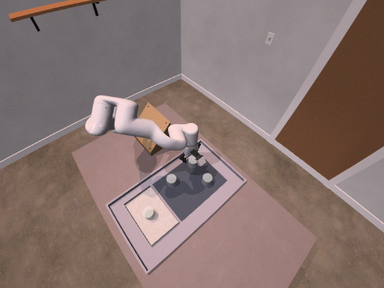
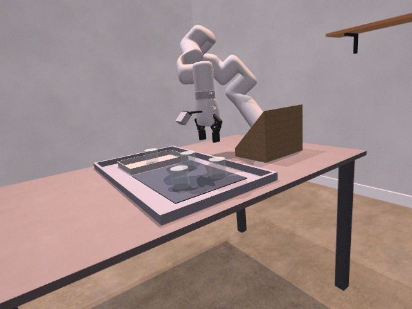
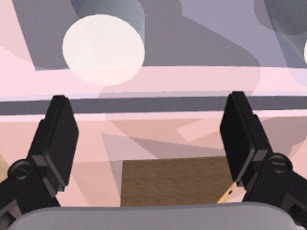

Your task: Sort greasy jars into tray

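My gripper (image 1: 191, 155) (image 2: 208, 132) (image 3: 149, 111) is open and empty. It hangs high over the back edge of the dark drying mat (image 1: 192, 201) (image 2: 212, 187) (image 3: 211, 19). Three glass jars stand mouth down on the mat. The jar nearest the arm (image 1: 192, 161) (image 2: 217, 167) (image 3: 103, 48) is just ahead of and below the fingers. A second jar (image 1: 171, 179) (image 2: 187, 158) stands near the tray. A third jar (image 1: 207, 179) (image 2: 179, 177) stands on the mat's other side. A fourth jar (image 1: 149, 213) (image 2: 150, 155) stands in the pale tray (image 1: 164, 226) (image 2: 132, 166) beside the mat.
Mat and tray lie on a rimmed steel top (image 1: 198, 216) (image 2: 156, 207) on the pink table (image 1: 248, 248) (image 2: 66, 215). The brown wedge block (image 1: 152, 120) (image 2: 276, 132) (image 3: 173, 182) that carries the arm stands behind it. A small camera box (image 2: 182, 117) sticks out beside the gripper.
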Motion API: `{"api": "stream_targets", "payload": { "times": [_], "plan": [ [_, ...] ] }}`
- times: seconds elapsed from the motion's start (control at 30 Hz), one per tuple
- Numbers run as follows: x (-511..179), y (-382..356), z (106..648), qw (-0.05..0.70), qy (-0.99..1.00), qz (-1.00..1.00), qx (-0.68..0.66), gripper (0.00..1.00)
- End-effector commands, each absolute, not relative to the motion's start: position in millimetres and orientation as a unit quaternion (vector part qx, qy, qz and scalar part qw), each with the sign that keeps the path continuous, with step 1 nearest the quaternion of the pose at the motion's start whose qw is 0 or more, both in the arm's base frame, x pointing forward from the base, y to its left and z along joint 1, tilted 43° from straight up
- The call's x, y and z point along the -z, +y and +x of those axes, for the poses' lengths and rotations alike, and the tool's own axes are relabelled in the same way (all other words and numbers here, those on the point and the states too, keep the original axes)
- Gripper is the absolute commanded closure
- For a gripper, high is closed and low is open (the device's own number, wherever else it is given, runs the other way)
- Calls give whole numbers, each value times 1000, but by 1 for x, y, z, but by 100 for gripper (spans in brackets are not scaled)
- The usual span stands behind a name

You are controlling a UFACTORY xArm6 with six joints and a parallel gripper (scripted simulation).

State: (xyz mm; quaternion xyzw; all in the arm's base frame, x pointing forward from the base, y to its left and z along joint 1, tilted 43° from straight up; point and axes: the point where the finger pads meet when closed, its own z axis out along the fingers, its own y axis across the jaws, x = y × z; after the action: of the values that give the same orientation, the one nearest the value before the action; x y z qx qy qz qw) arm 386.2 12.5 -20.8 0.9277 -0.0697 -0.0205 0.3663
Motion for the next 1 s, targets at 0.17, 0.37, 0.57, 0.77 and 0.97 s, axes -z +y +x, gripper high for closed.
{"api": "stream_targets", "payload": {
  "times": [0.17,0.37,0.57,0.77,0.97],
  "plan": [
    [57,26,385,367,-71,927,19,0],
    [84,2,382,367,-71,927,19,0],
    [84,2,382,367,-71,927,19,0],
    [87,-1,381,367,-71,927,19,0],
    [96,-9,380,367,-71,927,19,0]
  ]
}}
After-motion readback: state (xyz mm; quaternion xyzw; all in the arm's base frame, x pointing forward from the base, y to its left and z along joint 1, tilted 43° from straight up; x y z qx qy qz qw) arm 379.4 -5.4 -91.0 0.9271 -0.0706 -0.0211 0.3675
